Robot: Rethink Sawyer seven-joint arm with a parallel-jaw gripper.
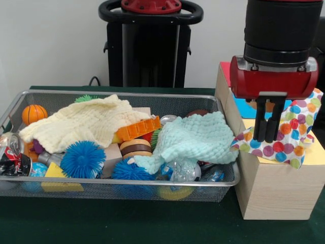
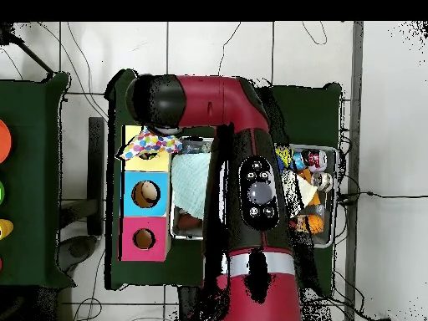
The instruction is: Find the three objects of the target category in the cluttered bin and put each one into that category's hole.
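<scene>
One polka-dot cloth [image 1: 284, 133] lies draped over the yellow end of the wooden box [image 1: 274, 188], and your pincer [image 1: 269, 137] has its black fingers [image 1: 260, 122] pressed together on it, pinching the fabric from above. From overhead you see the same cloth [image 2: 149, 144] covering the yellow hole, with two more holes open beside it, one in the blue panel [image 2: 145, 194] and one in the pink panel [image 2: 143, 239]; that makes three holes in all. Two other cloths remain in the wire bin [image 1: 122, 189]: a cream one [image 1: 84, 122] at the left and a mint one [image 1: 195, 140] at the right, hanging over the rim. Around them you can count two blue spiky balls [image 1: 83, 159], one small basketball [image 1: 34, 113], one orange toothed block [image 1: 139, 128] and one crushed can [image 1: 12, 152]. Bin and box stand just beside each other on the green tabletop [image 1: 152, 223].
</scene>
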